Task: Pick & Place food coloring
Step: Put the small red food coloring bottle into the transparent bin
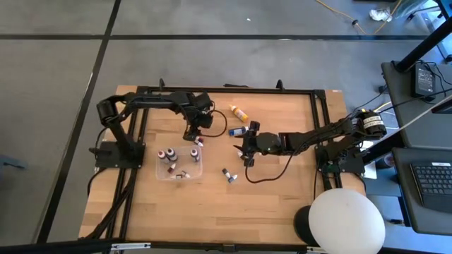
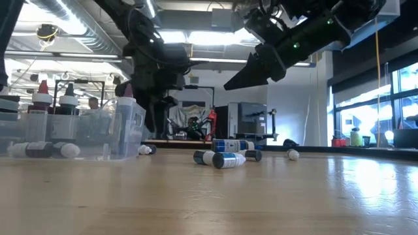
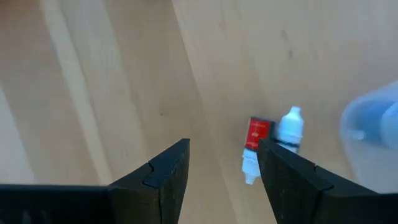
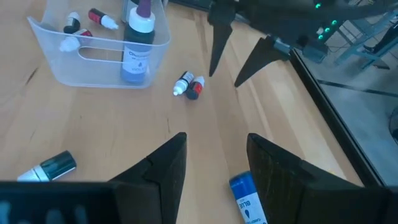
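A wooden table (image 1: 212,204) seen from above, with two dark robot arms reaching toward its middle. The left gripper (image 1: 198,136) hangs just past the far edge of a clear tray (image 1: 159,169). Its fingers (image 3: 163,180) are apart and hold nothing. Below it, on the wood, lie two tiny bottles touching each other, a red bottle (image 3: 254,144) with a white cap and a white-capped bottle (image 3: 290,128), just beside the tray.

The right gripper (image 1: 247,149) hovers near the table's centre, jaws apart and empty. A blue bottle (image 4: 247,200) lies on the wood right under it.

Inside the tray stand three larger bottles (image 1: 170,154) with dark caps, with a few tiny bottles (image 1: 179,173) lying beside them. Outside the tray, a dark bottle (image 1: 229,175) lies on its side nearer the front, and an orange bottle (image 1: 239,112) lies toward the far edge. A white round object (image 1: 346,219) sits at the table's front right corner.
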You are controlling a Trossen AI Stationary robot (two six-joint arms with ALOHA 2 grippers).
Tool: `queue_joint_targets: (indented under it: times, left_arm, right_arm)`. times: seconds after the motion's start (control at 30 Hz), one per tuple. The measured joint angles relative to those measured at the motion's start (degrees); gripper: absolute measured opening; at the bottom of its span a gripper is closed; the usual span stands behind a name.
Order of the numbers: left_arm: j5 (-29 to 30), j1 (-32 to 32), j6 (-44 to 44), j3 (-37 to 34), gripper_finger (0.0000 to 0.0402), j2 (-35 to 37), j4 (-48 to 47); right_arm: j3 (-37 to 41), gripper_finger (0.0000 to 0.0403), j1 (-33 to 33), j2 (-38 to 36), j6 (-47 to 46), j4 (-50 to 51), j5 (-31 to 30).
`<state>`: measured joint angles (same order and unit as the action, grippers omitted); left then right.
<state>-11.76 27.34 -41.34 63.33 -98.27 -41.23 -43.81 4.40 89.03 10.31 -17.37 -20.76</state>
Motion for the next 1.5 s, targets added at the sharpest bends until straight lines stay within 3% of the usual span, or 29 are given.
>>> queue_joint_targets:
  times: [0.1,0.6,1.1,1.5]
  left_arm:
    - [3.3,-1.1,-0.7,0.0,0.0184,-0.6,0.0]
    - [3.1,-4.1,-1.0,0.0,0.0184,-0.7,0.3]
    - [3.8,-4.5,-1.4,-0.1,0.0184,-6.7,0.2]
    - [3.1,-4.3,5.5,0.0,0.0184,-7.5,0.3]
  right_arm:
    - [0.0,0.0171,0.0,0.0,0.0,0.0,0.0]
    - [0.0,0.0171,0.0,0.0,-1.1,0.0,0.0]
    - [0.0,0.0171,0.0,0.0,-1.1,0.1,0.0]
    - [0.0,0.0171,0.0,0.0,-0.9,0.1,-0.1]
